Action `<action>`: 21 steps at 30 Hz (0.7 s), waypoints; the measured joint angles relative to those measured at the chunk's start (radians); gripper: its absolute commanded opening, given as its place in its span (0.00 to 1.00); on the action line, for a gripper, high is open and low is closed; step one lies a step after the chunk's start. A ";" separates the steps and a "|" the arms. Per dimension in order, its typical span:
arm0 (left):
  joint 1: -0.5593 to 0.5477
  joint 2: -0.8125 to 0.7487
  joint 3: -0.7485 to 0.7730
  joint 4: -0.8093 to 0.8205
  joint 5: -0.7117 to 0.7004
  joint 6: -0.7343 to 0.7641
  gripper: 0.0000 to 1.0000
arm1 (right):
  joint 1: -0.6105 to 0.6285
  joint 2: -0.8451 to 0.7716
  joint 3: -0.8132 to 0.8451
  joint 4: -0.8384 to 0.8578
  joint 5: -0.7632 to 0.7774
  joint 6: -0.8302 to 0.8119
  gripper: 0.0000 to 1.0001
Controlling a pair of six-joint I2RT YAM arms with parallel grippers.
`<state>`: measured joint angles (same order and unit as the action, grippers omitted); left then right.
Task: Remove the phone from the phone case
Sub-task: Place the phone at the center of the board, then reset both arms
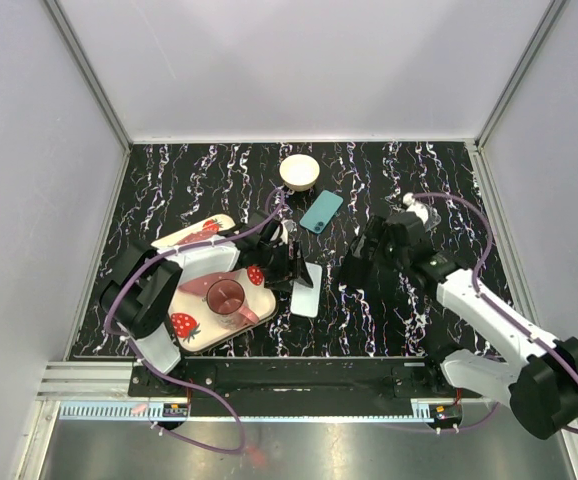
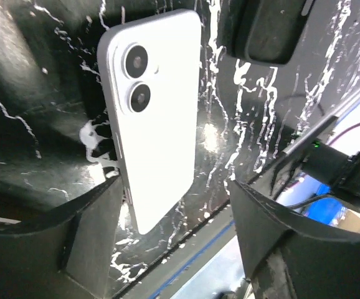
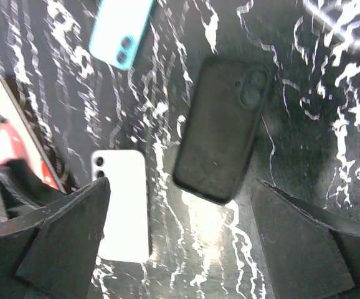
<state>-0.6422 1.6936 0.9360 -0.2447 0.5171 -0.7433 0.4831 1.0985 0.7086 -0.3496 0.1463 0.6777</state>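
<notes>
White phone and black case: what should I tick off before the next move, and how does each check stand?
1. White phone fully out of black case: ok, they lie apart.
2. Left gripper open and empty: ok.
3. Right gripper open and empty: ok.
4. Phone lying flat, cameras up: ok.
5. Screen undamaged: cannot tell, it faces down.
6. Teal phone clear of both: ok.
</notes>
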 measured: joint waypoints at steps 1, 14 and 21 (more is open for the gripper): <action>0.000 0.000 0.000 -0.003 -0.003 0.008 0.94 | 0.000 -0.010 0.033 -0.018 0.015 -0.002 1.00; 0.011 -0.185 0.167 -0.220 -0.185 0.184 0.99 | 0.000 0.035 0.335 -0.289 0.217 -0.041 1.00; 0.143 -0.426 0.168 -0.251 -0.242 0.224 0.99 | 0.000 0.036 0.354 -0.339 0.257 -0.057 1.00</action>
<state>-0.4995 1.2678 1.1038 -0.4957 0.2749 -0.5198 0.4831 1.1347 1.0630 -0.6888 0.4034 0.6205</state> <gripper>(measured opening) 0.983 0.994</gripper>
